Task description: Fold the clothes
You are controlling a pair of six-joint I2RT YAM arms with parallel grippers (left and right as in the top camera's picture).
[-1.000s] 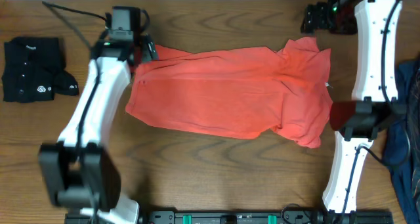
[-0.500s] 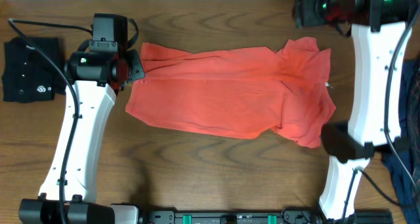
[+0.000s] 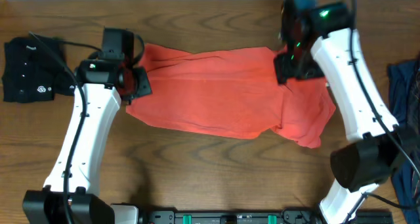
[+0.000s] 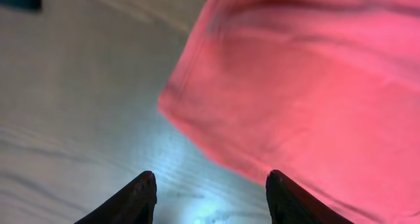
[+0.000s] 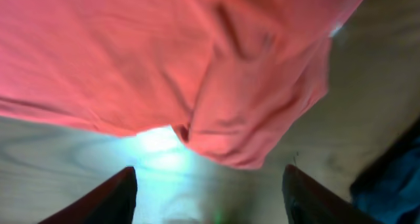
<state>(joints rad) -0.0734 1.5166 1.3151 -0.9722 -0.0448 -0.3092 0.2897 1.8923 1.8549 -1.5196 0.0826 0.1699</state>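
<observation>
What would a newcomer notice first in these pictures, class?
A coral-red T-shirt sprawls rumpled across the middle of the wooden table. The left hand and right hand hang open over its two ends. A folded black shirt lies at the far left.

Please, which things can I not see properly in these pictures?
- Blue garment: overhead, cut off by the right edge; its kind is unclear.
- Red shirt: overhead, the right arm covers its top right part.
- Black shirt: the left wrist view shows only a corner at the top edge.
- Both wrist views: blurred, so fabric detail is lost.
</observation>
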